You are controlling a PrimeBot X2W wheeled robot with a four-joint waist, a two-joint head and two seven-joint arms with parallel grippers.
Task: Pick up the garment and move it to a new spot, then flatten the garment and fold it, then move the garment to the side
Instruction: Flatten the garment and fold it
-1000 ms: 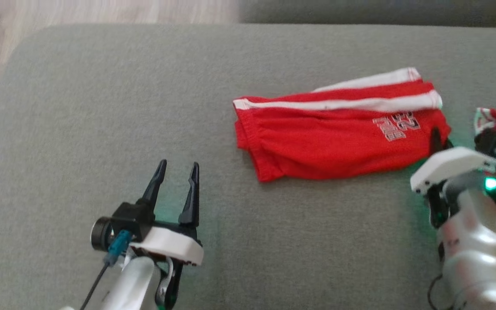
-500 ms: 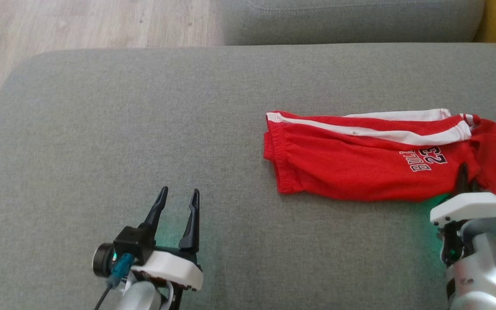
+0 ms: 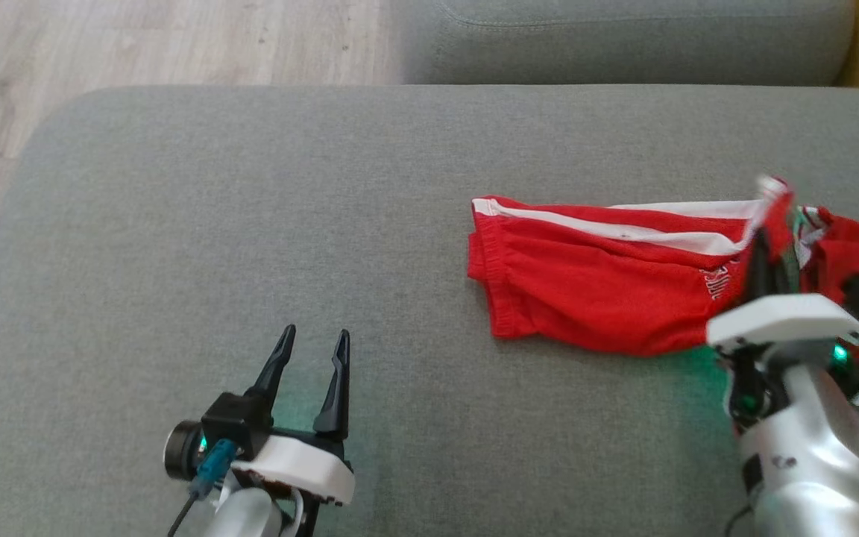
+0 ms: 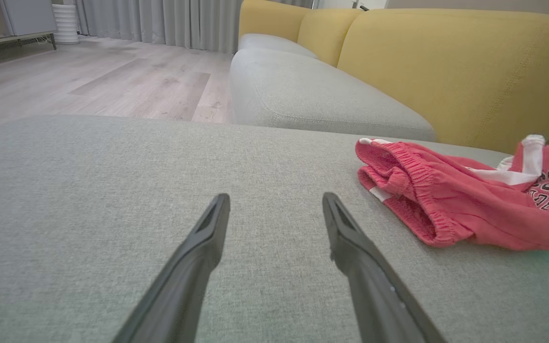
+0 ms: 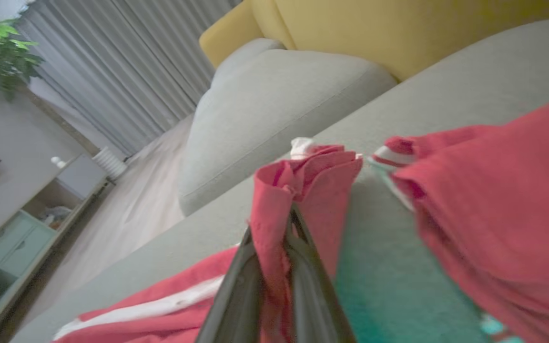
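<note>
Red shorts (image 3: 593,291) on the grey sofa cushion (image 3: 250,209) at our right, our right pincer (image 3: 760,257) clenched on one raised leg hem, our left pincer (image 3: 315,333) spread wide, empty, well apart.

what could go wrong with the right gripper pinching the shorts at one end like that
1. The right gripper is shut on only a thin fold at the leg end of the shorts; the cloth may slip out when pulled.
2. Most of the shorts lies on the cushion, so pulling from one end could drag and bunch it.
3. The left gripper is open and well away from the shorts, so nothing steadies the waistband end.
</note>
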